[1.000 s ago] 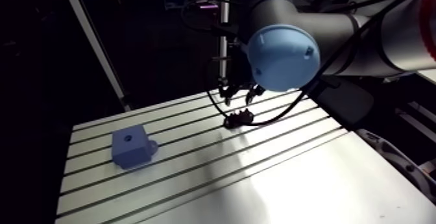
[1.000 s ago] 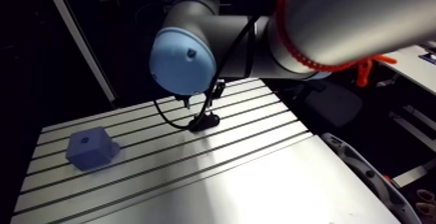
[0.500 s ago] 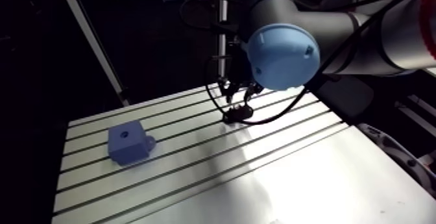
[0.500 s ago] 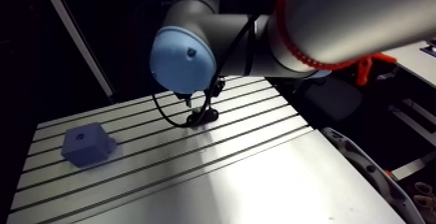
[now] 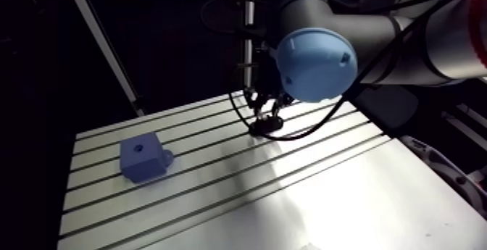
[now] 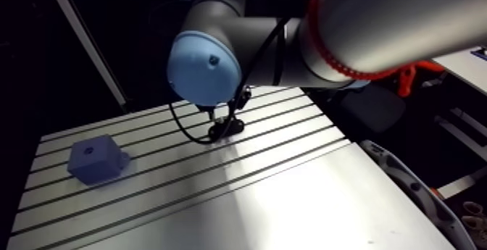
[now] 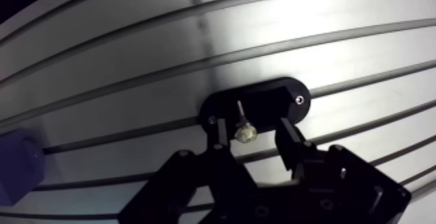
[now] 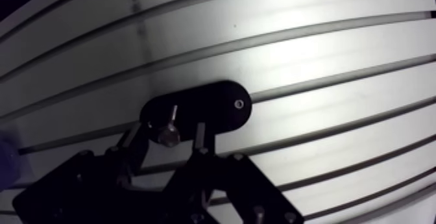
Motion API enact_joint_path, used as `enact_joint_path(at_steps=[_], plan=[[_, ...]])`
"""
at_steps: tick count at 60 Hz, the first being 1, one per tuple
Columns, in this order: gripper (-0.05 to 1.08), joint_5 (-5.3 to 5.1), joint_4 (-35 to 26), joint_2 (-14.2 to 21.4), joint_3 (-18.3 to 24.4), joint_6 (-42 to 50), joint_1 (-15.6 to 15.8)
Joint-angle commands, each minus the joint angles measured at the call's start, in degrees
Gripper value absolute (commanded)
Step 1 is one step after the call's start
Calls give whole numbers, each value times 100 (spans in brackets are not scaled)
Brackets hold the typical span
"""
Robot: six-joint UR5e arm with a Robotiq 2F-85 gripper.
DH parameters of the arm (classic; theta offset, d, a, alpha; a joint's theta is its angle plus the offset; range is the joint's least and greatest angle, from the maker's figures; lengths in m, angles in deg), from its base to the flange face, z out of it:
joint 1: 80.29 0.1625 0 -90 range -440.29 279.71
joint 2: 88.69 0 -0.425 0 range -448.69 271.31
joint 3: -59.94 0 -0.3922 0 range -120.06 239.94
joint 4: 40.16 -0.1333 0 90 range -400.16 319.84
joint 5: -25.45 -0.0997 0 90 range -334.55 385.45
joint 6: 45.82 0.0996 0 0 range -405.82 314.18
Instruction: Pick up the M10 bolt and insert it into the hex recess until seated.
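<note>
Wrist view: gripper (image 7: 252, 139) low over a black oval holder (image 7: 289, 97) that sits on the slotted aluminium table (image 7: 337, 38), across one of its grooves. Small silvery bolt (image 7: 244, 132) on the holder, directly between the two fingers (image 7: 217, 136). Its rounded head is nearest the gripper and its thin shank points away across the dark plate. Cannot tell whether the bolt lies flat or stands in a seat. Fingers are parted, one on either side of the head, with dark gaps visible on both sides. In the left eye the bolt looks closer to one finger, in the right eye roughly midway. No contact seen and nothing is held. A small screw shows at the holder's far rounded end, beside the gripper. Arm view: wrist comes down steeply, fingertips right at the holder near the table's back edge. Blue block (image 5: 143, 160) rests on the table well apart from holder and gripper, along about the same groove as the holder and off to one side. A dark hole (image 5: 139, 149) shows in its top face; the hole's outline is too small to read. A corner of the block shows at the edge of the wrist view.
</note>
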Motion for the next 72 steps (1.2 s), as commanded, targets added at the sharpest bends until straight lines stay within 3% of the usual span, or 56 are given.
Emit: enact_joint_path(at_steps=[1,72], plan=[[50,0,-2,-2,-18,2,9],[59,-9,6,-46,-28,2,18]])
